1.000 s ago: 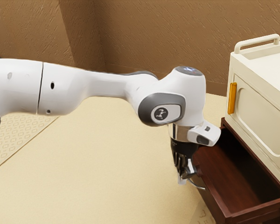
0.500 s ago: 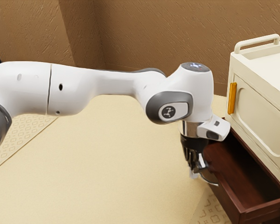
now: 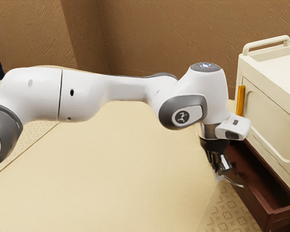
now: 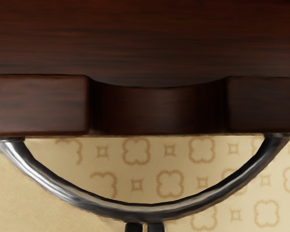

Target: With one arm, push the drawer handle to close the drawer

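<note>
1. Drawer (image 3: 281, 211) sat open, 4 o'clock in the exterior view, under the white cabinet (image 3: 267, 113).
2. Handle (image 4: 140, 211), a curved metal bar, was fixed on the drawer front.
3. Arm (image 3: 128, 89) came in from 9 o'clock, exterior view.
4. Claw (image 3: 219, 175) was narrow, tips nearly together, pointing down just outside the handle's bend; contact couldn't be told.
</note>
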You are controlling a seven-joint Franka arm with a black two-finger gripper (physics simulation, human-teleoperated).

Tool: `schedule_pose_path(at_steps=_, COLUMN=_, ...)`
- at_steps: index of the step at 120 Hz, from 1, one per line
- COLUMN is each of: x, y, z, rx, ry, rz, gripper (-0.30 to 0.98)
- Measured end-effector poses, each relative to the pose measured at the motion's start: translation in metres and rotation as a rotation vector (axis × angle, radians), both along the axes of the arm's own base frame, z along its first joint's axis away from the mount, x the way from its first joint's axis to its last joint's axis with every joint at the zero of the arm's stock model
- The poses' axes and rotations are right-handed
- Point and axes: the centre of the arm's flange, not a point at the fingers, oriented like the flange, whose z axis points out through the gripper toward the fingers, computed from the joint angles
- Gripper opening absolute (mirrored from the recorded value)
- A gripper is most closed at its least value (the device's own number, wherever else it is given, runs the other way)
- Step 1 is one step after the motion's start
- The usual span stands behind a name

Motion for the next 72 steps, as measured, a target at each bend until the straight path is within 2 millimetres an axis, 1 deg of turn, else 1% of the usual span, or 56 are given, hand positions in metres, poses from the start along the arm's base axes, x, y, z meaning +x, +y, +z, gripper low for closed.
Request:
schedule_pose_path(at_steps=25, x=0.019, y=-0.002, z=-0.009, rx=-0.039, ry=-0.021, rz=0.026, gripper=-0.1)
schedule_pose_path(at_steps=49, x=0.024, y=-0.014, z=-0.008, rx=-0.082, ry=-0.048, rz=0.025, gripper=-0.1)
schedule_pose_path(at_steps=72, x=0.035, y=-0.024, z=-0.009, rx=-0.112, ry=-0.083, rz=0.024, gripper=-0.1)
